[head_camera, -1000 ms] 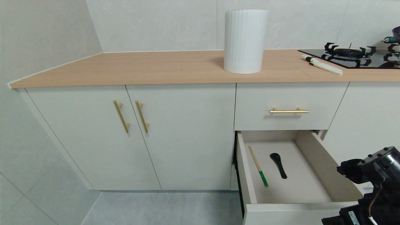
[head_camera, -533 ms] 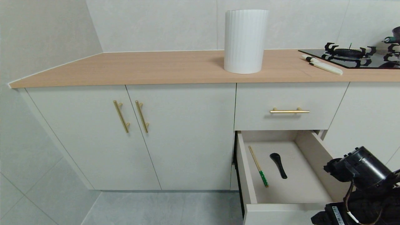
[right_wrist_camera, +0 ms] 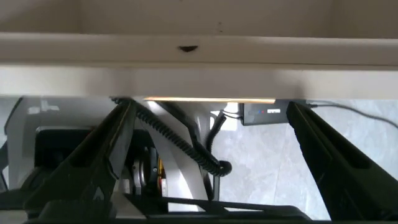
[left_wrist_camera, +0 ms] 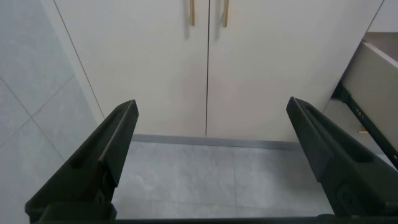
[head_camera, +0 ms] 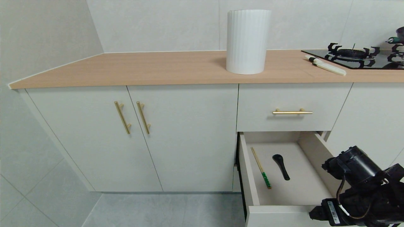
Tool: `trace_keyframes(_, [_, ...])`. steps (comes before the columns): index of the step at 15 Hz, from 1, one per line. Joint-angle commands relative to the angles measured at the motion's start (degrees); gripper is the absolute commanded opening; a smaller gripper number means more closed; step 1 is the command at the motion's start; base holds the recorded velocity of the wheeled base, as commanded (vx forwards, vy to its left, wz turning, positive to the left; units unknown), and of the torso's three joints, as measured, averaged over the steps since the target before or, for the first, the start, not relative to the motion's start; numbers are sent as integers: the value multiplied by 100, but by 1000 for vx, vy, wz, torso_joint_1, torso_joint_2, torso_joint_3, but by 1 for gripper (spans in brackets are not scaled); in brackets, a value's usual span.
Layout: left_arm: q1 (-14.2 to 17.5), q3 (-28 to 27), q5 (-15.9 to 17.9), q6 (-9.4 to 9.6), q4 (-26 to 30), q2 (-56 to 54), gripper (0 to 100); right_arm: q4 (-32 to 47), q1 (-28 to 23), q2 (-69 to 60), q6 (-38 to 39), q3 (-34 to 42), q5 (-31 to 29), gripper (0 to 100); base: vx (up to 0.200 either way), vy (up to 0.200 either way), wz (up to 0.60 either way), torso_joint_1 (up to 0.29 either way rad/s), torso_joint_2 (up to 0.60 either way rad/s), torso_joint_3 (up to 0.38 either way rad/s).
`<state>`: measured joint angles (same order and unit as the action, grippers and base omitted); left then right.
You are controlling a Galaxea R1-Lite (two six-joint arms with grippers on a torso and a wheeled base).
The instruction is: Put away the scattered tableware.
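Nearest us, our right end effector (right_wrist_camera: 208,109) sits released, fingers spread wide, close against the front panel of the open drawer (head_camera: 249,176). Our left end effector (left_wrist_camera: 211,109) is likewise released, facing the cabinet doors (left_wrist_camera: 205,62) over the floor (left_wrist_camera: 186,180). Inside the drawer lie the chopsticks (head_camera: 261,168), near its left wall, and the black spoon (head_camera: 282,167) beside them, not touching. Farther back, the tabletop (head_camera: 142,67) carries a white ribbed canister (head_camera: 247,41) and a white knife (head_camera: 325,65) by the hob (head_camera: 353,56).
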<state>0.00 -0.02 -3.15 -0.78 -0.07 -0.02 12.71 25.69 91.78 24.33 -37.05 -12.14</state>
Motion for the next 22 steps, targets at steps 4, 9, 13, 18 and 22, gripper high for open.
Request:
trace_keyframes(4, [0,2,-2,-1,-1,2,100,-419,-152,173,10,13,-51,100,0,0,0,0,0,0])
trace_keyframes(9, [0,-6,-2,-1,-1,2,100,-727,-406,244,-7,13,-69,100,0,0,0,0,0,0])
trace_keyframes(13, [0,-6,-2,-1,-1,2,100,-1263,-617,516,-95,5,-69,100,0,0,0,0,0,0])
trace_keyframes(18, [0,2,-2,-1,-1,2,100,-2036,-705,1202,-429,-400,-78,100,0,0,0,0,0,0])
trace_keyframes(22, [0,-6,-2,-1,-1,2,100,-2062,-767,1650,-631,-1024,-78,100,0,0,0,0,0,0])
